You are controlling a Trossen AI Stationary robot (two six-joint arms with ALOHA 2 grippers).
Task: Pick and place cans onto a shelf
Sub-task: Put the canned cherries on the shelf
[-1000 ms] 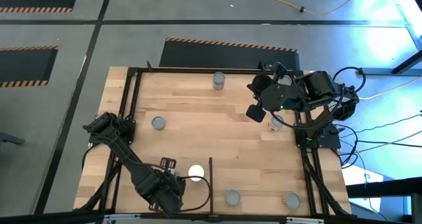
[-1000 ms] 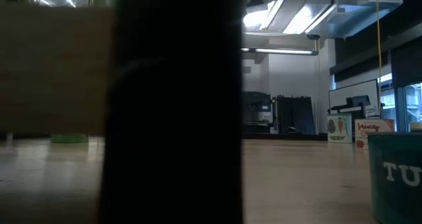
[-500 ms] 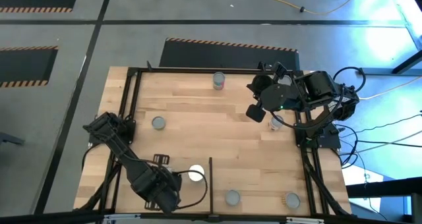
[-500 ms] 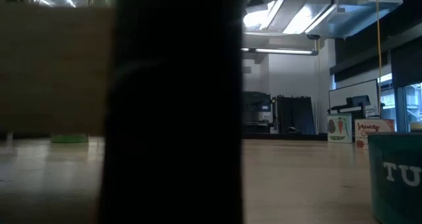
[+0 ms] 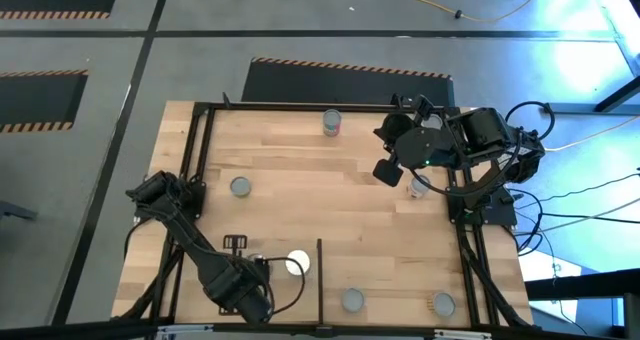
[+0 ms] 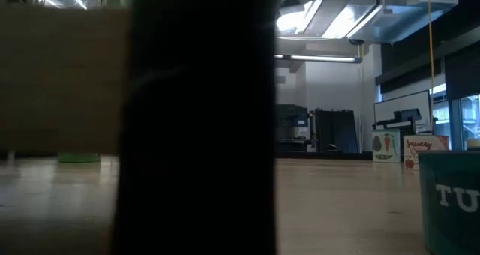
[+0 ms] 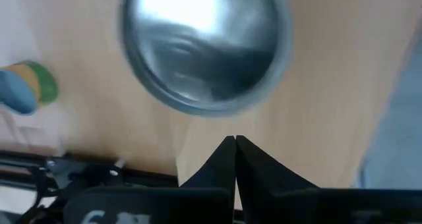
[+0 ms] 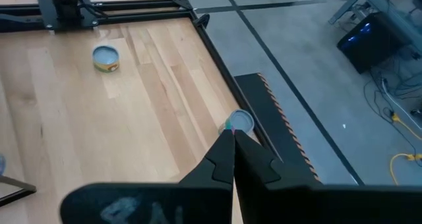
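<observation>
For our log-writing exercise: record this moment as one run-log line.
left gripper: shut, empty, beside bright-topped can | right gripper: shut, empty, waiting

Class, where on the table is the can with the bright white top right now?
In the high view, the white-topped can stands near the table's front edge, left of the thin black divider bar, just right of the left claw.

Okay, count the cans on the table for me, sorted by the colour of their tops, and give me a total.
Grey-topped cans: 4
White-topped cans: 2, one partly under the right arm
Tan-topped can: 1
Total: 7
</observation>
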